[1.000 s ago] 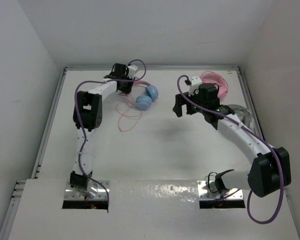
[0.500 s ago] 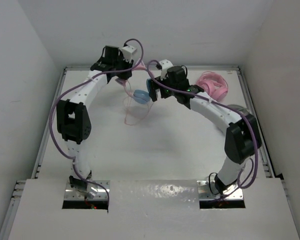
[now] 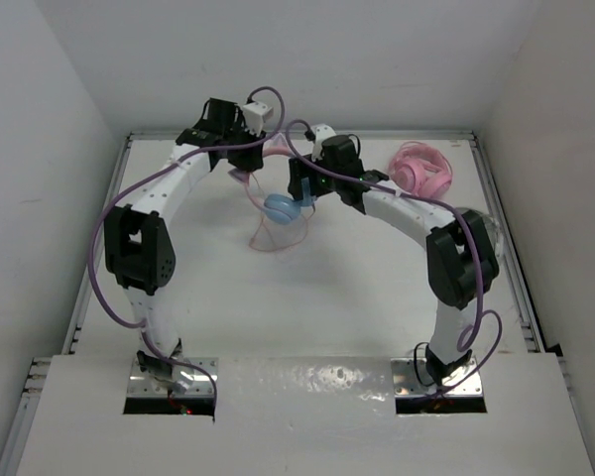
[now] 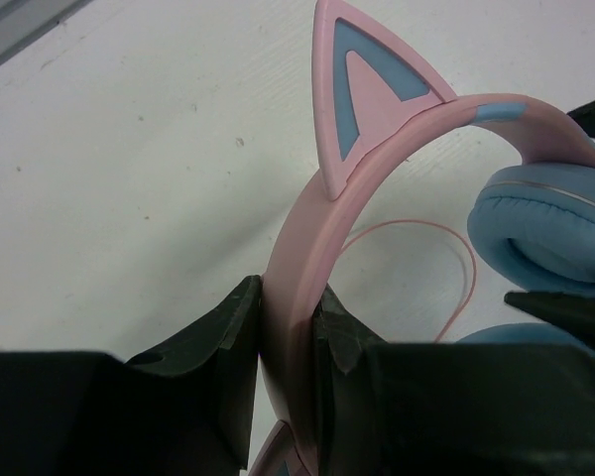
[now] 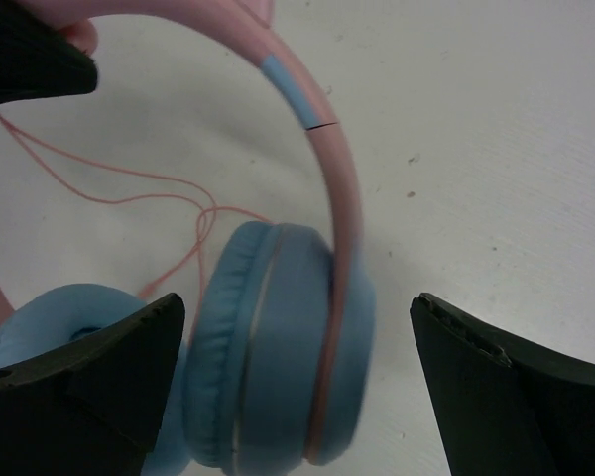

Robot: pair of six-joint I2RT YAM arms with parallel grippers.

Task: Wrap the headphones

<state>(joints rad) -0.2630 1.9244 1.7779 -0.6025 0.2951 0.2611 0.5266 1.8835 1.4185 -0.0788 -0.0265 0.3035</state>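
White counter, white walls closing it in. Headphones are sitting near 12 o'clock. Left jaws are clamping the pink headband below a cat ear. Right jaws are standing wide apart around a blue ear cup, gripping nothing. Likely handling light: stiff band, soft cups, limp snag-prone cable. Band is looking like the best hold.

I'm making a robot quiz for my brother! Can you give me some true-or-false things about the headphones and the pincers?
1. The left pincer is shut on the headphones, gripping the pink headband. True.
2. The right pincer is shut. False: it is open, with the blue ear cup between its fingers.
3. The cable is blue. False: it is pink.
4. No pincer holds the all-pink headphones. True.
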